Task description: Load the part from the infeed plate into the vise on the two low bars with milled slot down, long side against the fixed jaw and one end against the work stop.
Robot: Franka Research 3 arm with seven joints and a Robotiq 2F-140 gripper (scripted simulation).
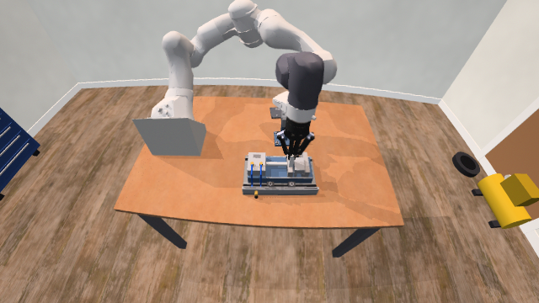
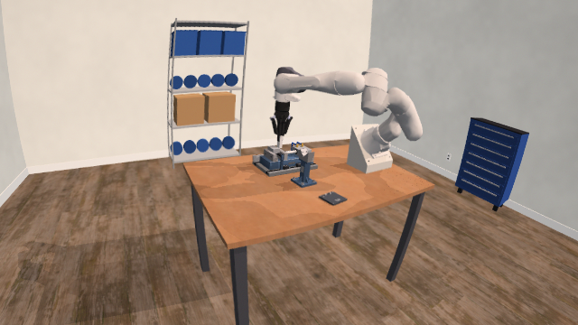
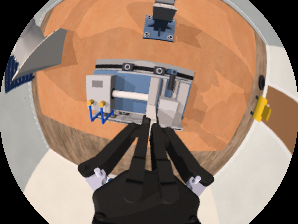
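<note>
My gripper (image 1: 294, 156) (image 2: 280, 137) (image 3: 150, 111) is shut and points straight down over the vise. A narrow pale piece shows at its tips; it looks like the fingertips, with nothing clearly held. The vise (image 1: 275, 172) (image 2: 267, 163) (image 3: 131, 80) stands open. Its moving jaw (image 3: 153, 89) is on the cylinder's rod, just beyond the tips in the wrist view. A light grey block (image 3: 169, 106) lies right of that jaw, near the short dark work stop (image 3: 171, 79); it looks like the part. Its contacts and slot cannot be made out. The infeed plate (image 1: 274, 112) (image 2: 333, 198) shows no block.
The V-block stand (image 2: 305, 171) (image 3: 157, 27) rises beside the vise, toward the infeed plate. The air cylinder block (image 1: 257, 159) (image 3: 98, 90) with blue hoses stands at the vise's left end. The arm's slanted grey base (image 1: 173, 136) is farther left.
</note>
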